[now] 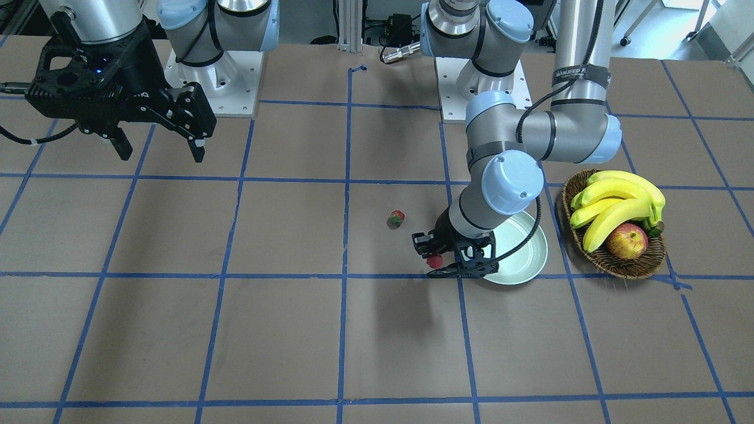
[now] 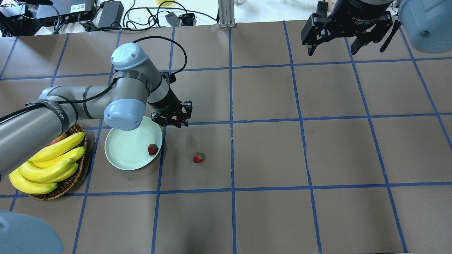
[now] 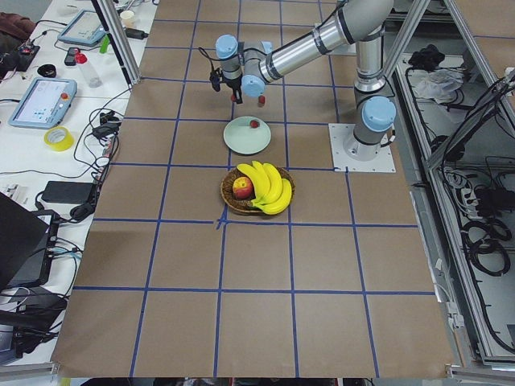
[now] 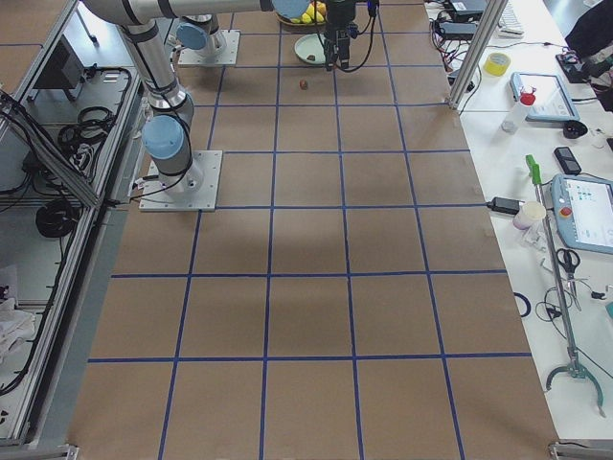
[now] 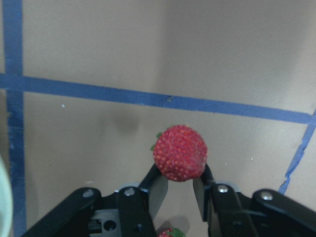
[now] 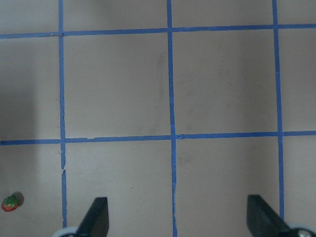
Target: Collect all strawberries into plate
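My left gripper [image 2: 178,120] is shut on a red strawberry [image 5: 179,153] and holds it above the table beside the pale mint plate [image 2: 125,151]; the berry also shows in the front view [image 1: 435,261]. A second strawberry [image 2: 152,149] lies inside the plate near its right rim. A third strawberry [image 2: 198,158] lies on the table to the right of the plate, also seen in the front view [image 1: 396,218] and the right wrist view [image 6: 10,203]. My right gripper [image 2: 333,46] is open and empty, high over the far right of the table.
A brown wicker basket [image 2: 72,181] with bananas [image 2: 49,164] and an apple [image 1: 627,241] stands just left of the plate. Blue tape lines grid the brown table. Cables and power bricks lie along the far edge [image 2: 113,14].
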